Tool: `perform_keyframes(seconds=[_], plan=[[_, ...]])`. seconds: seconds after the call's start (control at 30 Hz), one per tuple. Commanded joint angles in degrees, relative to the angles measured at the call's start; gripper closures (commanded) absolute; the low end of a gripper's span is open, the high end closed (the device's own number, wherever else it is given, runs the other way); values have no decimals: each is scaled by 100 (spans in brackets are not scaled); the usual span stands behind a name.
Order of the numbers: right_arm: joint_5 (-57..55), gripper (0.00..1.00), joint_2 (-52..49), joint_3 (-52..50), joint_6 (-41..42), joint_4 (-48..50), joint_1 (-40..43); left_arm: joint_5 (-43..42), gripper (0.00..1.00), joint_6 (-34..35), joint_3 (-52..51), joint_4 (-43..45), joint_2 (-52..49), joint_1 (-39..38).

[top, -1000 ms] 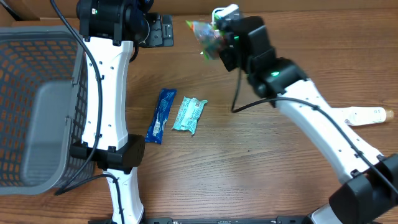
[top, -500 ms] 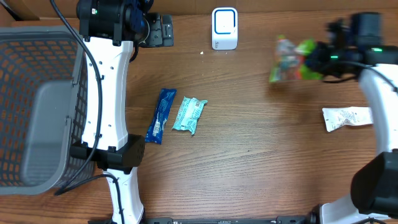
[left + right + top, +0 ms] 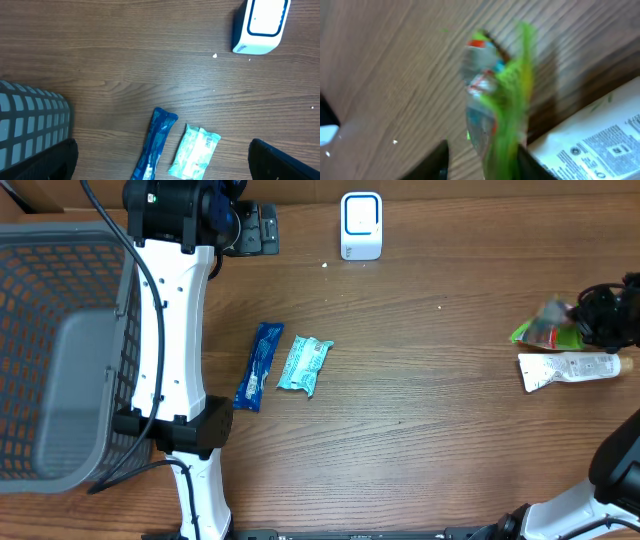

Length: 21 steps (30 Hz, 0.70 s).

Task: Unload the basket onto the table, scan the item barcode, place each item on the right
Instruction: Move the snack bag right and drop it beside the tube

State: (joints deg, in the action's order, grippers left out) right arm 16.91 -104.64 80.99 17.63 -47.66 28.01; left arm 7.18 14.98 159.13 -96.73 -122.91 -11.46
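My right gripper (image 3: 482,162) is straddling the blurred green snack packet (image 3: 495,100) beside the white tube (image 3: 565,368) on the wooden table (image 3: 420,430). It is opening to release the packet. My left gripper (image 3: 162,162) is hanging wide open, holding nothing.

The surface (image 3: 420,440) is brown wood with thin darker lines. The basket (image 3: 60,270) is grey, with a net of little square holes. The scanner (image 3: 361,225) is white with a dark blue frame. The long packet (image 3: 259,366) is bright blue with white bits. The small packet (image 3: 304,364) is pale blue-green and white. The blurry bag (image 3: 545,328) is bright green with red and blue spots. The pouch (image 3: 565,368) is white with small black print. The left arm (image 3: 178,320) is white with black joints.
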Motion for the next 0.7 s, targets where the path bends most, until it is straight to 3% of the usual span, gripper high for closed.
perform_keyframes(seconds=[0.0,0.03,0.07,0.1,0.67], plan=[[96,39,85,39,63,105,-28,72,0,0,39,-7,-39,57],[146,18,85,39,63,107,-28,72,0,0,39,-7,-39,57],[297,5,85,52,63,111,-28,72,0,0,39,-7,-39,57],[466,0,85,83,59,103,-28,72,0,0,39,-7,-39,57],[1432,0,111,1670,55,-1314,-201,72,0,0,39,-7,-39,57]])
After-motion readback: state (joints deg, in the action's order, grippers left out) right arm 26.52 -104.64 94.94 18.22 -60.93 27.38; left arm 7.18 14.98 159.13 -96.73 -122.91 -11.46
